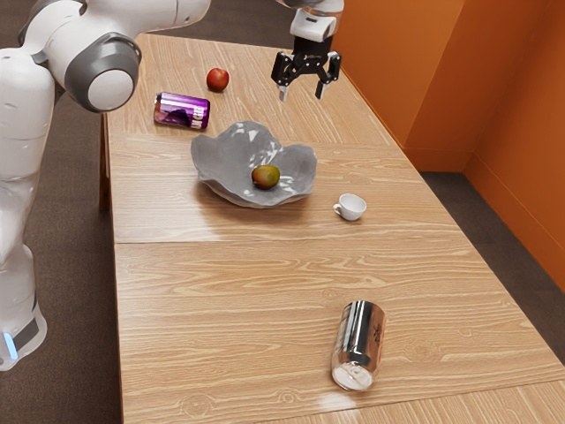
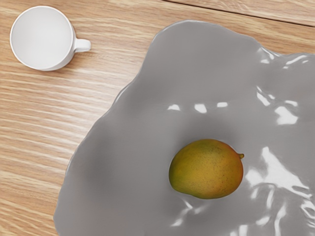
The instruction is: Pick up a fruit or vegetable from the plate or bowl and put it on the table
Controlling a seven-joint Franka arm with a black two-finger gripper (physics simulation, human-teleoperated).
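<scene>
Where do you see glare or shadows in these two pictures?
Exterior view: a shadow beneath the gray bowl, bright glare on the table by the silver can's lid end; wrist view: white highlights on the bowl around the mango.

From above I have an open way down to the mango (image 2: 206, 169), with room inside the bowl (image 2: 123, 147) all round it. Sideways, the bowl's raised, wavy rim blocks my tool (image 1: 302, 94). The cup (image 1: 351, 208) crowds one side, its handle toward the rim; the purple can (image 1: 182, 111) and apple (image 1: 217, 79) stand in my way on another. Wide bench (image 1: 229, 291) lies free between bowl and silver can (image 1: 359, 344).
</scene>
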